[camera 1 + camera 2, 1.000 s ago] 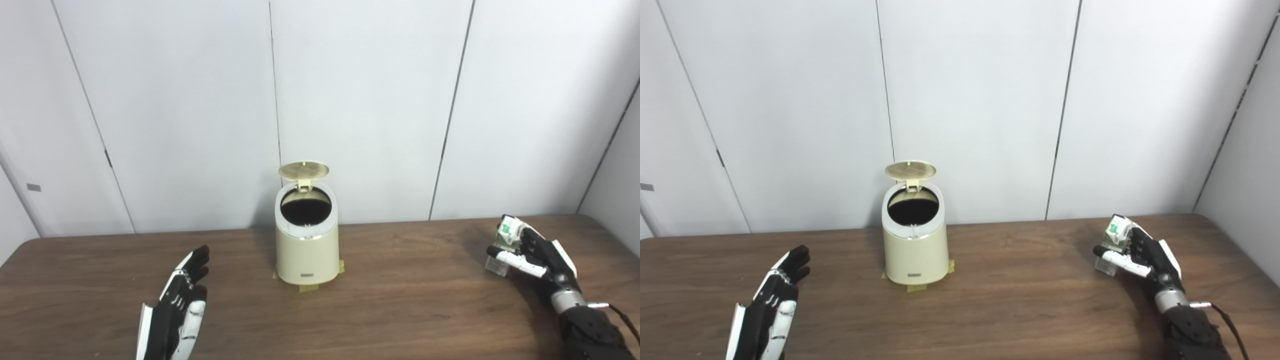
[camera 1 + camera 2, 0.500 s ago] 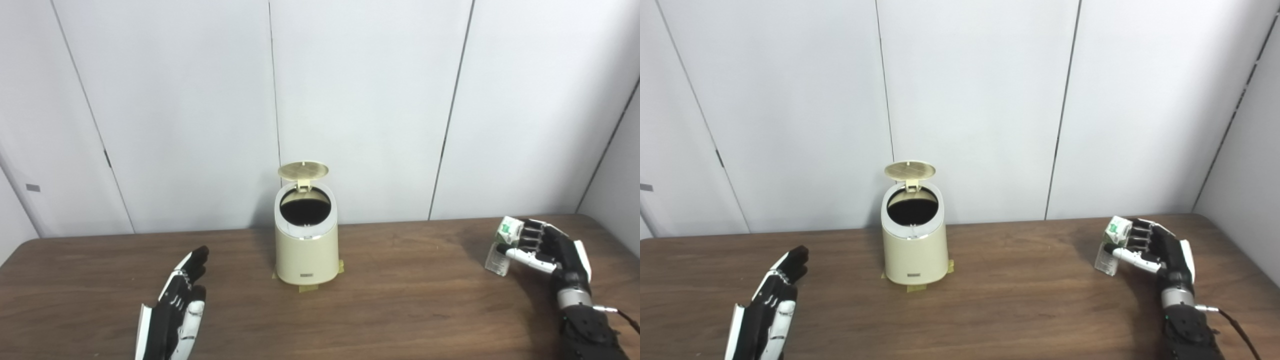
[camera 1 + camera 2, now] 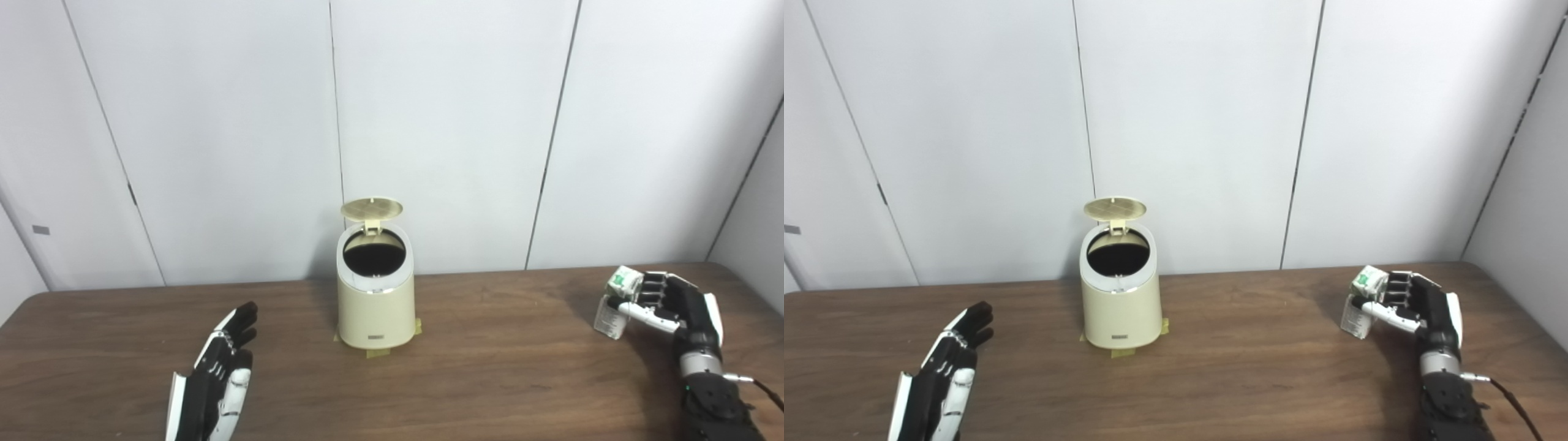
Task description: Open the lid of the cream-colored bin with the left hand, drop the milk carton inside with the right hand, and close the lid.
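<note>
Small white milk carton with green print (image 3: 614, 301) is sitting at the right edge of the frame, mid-height, tilted a bit, gable top leaning toward the wall. Can't tell whether its base is touching the dark brown wooden table (image 3: 490, 367) or hanging just above it. Black-and-white right robot hand (image 3: 664, 300) is wrapping it: fingers (image 3: 650, 289) curling over the carton's upper part, white thumb (image 3: 1387, 311) crossing its near face. Hand is closed on the carton.

Cream-colored round plastic bin (image 3: 375, 294) is standing upright at frame center, at the back of the table, well apart from the carton. Its round lid (image 3: 372, 209) is standing raised on the rear hinge, dark opening showing. Yellowish tape strips (image 3: 380, 352) are showing at the bin's base.

Black-and-white left robot hand (image 3: 217, 373) is hovering in the lower left of the frame, fingers straight and slightly spread, holding nothing, well apart from the bin.

White wall panels (image 3: 447, 122) are filling the upper frame behind the table.
</note>
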You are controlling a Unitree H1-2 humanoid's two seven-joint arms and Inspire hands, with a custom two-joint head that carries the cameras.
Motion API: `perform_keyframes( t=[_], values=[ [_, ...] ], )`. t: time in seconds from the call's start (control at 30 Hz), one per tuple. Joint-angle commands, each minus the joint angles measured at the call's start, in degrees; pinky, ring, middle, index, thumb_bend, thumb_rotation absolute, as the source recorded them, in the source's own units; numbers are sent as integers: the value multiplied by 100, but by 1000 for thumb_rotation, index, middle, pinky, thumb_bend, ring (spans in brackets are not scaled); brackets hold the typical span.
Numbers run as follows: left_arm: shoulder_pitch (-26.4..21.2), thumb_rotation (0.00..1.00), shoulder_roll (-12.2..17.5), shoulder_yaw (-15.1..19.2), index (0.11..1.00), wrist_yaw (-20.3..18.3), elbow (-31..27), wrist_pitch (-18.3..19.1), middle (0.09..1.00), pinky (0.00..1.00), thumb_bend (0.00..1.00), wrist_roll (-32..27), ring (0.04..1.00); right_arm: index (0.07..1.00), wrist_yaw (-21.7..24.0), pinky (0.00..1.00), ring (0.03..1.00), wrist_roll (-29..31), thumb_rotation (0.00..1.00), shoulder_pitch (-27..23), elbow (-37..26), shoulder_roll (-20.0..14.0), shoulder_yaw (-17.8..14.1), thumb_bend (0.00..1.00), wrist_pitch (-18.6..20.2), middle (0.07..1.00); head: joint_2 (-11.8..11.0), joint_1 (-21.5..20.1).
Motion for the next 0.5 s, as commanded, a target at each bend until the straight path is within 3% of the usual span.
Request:
perform_keyframes(
  t=[0.0,0.23,0.47],
  values=[
    [153,748,114,-2,843,29,309,-197,871,855,457,218,880,465,-40,428,482,19,0,-270,-157,-125,-2,524,-132,510,6,-4],
    [152,751,106,3,844,64,330,-195,865,843,455,332,875,471,0,407,454,0,0,-170,-425,-107,19,526,-133,496,6,-4],
    [134,770,114,-6,844,51,362,-189,869,829,449,372,870,466,-100,443,466,-35,0,-8,-1276,48,55,525,-105,502,4,-46]
  ],
)
